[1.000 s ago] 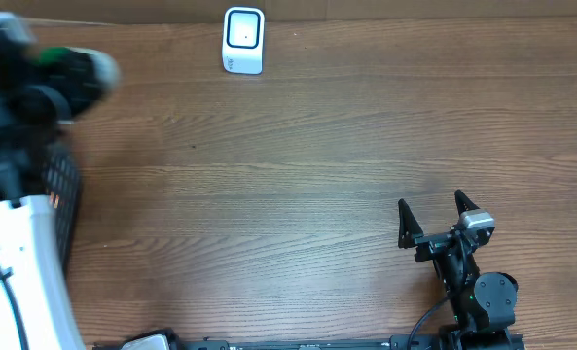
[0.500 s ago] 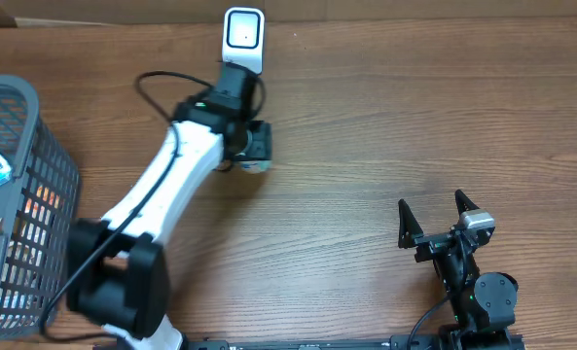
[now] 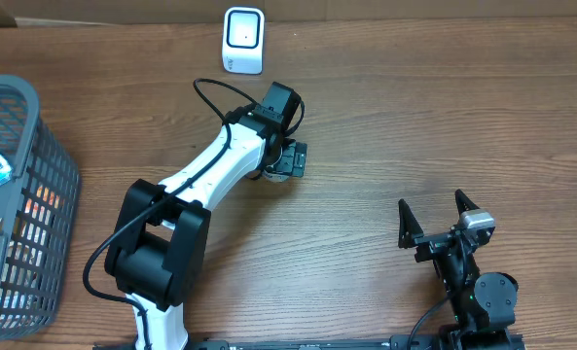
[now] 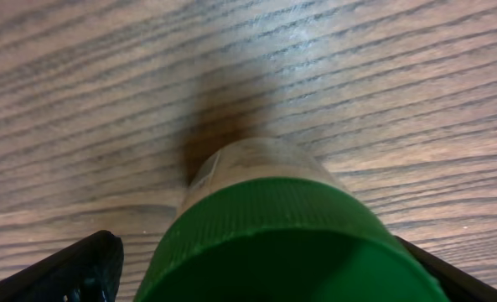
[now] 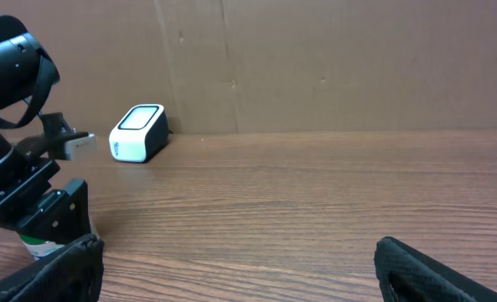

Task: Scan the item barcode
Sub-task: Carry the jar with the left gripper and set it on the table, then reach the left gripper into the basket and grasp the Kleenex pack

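Green-capped, the bottle [image 4: 277, 235] stands upright on the wooden table [image 3: 414, 117] directly beneath the left gripper [image 3: 288, 161]. Its long axis runs straight down from the wrist, cap toward the hand and base on the wood. We see no barcode from here; only a pale strip of label shows below the cap.

The left gripper's fingers [image 4: 72, 268] stand wide on either side of the cap, and bare wood shows between one finger and the cap, so nothing is clamped.

Half a second ago this hand hung closer to the scanner [image 3: 243, 40], almost under it. It has since swung sideways and back, and the scanner now lies well beyond it, toward the far edge. A second ago the arm was over by the basket [image 3: 35, 175].

That basket, holding a few packets, sits well off on the side away from the other arm. The right gripper [image 3: 430, 199] rests near its own base, jaws spread and empty, well apart from the bottle. Between the left hand and the scanner we see bare wood.
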Available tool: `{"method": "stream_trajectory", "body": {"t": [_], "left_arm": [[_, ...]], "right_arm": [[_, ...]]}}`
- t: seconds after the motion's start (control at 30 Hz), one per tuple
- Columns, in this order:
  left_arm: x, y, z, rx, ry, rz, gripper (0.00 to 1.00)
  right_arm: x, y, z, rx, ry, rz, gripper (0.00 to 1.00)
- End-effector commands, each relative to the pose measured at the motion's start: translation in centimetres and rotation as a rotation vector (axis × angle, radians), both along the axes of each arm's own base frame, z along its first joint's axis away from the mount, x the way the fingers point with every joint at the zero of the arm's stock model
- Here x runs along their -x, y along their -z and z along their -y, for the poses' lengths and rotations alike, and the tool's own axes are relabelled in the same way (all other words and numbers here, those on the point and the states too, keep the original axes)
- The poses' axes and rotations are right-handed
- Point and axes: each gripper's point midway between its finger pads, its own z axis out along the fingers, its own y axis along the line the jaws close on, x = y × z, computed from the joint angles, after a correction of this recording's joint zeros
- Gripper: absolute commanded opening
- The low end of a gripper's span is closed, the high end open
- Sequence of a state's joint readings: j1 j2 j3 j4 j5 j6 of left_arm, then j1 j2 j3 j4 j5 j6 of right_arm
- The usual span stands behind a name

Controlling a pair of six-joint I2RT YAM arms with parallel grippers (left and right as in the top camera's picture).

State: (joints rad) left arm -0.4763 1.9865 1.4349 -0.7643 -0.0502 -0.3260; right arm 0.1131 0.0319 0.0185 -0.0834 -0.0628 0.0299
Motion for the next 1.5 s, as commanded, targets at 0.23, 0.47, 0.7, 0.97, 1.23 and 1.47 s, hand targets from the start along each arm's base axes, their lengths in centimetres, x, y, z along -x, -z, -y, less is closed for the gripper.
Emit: {"method": "stream_trajectory", "body": {"t": [0.23,0.47,0.7,0.97,1.23,1.47], "left_arm": [[-3.0,-23.8,-8.0,0.124,-0.197,0.333,1.0],[1.4,-30.8,-21.5,0.117,-0.555,0.467,1.0],[8.1,-30.9,-39.2,0.021,-1.1,0.496,1.0],[12.1,-23.2,-49.9,-0.047,-1.469,0.399,1.0],[11.1,-9.6,-52.5,-0.17,-1.235,0.131,0.96],[8.9,-4.6,-55.4,-0.249,-1.056,0.105,0.88]], "right_arm": [[0.0,0.3,0.0,0.002,0.004,0.0,1.0],[0.0,0.3,0.0,0.002,0.004,0.0,1.0],[0.0,0.3,0.0,0.002,0.004,0.0,1.0],[0.0,0.3,0.0,0.002,0.004,0.0,1.0],[0.0,0.3,0.0,0.002,0.004,0.0,1.0],[0.0,0.3,0.0,0.002,0.004,0.0,1.0]]}}
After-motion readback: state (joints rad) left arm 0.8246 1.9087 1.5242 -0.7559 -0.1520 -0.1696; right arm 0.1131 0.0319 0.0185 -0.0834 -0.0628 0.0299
